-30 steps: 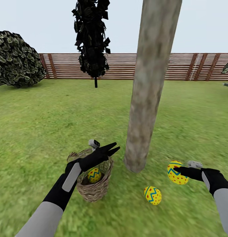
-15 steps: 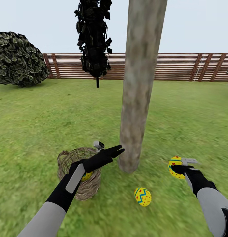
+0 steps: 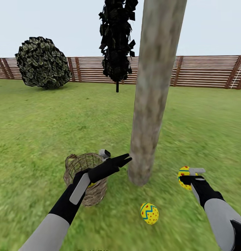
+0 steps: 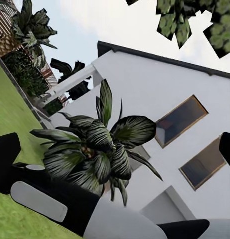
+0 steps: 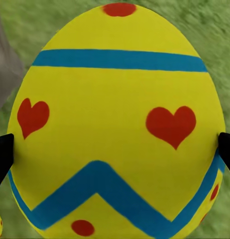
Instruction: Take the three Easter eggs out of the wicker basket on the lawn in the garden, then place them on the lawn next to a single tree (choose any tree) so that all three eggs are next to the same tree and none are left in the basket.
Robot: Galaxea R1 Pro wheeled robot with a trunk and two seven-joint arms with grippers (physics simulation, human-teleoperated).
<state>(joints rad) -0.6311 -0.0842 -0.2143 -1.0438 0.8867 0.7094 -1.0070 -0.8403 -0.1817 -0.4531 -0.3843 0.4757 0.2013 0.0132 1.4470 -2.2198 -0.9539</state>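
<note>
The thick pale tree [image 3: 150, 104] rises from the lawn [image 3: 47, 132] in the middle of the head view. Left of its base stands the wicker basket [image 3: 77, 166]; a sliver of yellow egg [image 3: 93, 183] shows inside it under my left forearm. My left gripper [image 3: 126, 159] is open and empty, held between the basket and the trunk. A second Easter egg [image 3: 149, 213] lies on the grass just in front of the trunk. To the right of the trunk, my right gripper [image 3: 185, 178] is shut on the third egg [image 3: 183, 172], which looms large in the right wrist view [image 5: 117, 124].
A round dark-green bush [image 3: 44, 62] and a thin black-leaved tree [image 3: 117, 38] stand farther back before the brown slat fence [image 3: 204, 71]. The left wrist view looks at a white house [image 4: 159, 99] and a palm-like plant [image 4: 95, 149].
The head camera has swung, so the whole scene shifted to the right in the picture. My right gripper still grips its egg; the left gripper stays open near the trunk.
</note>
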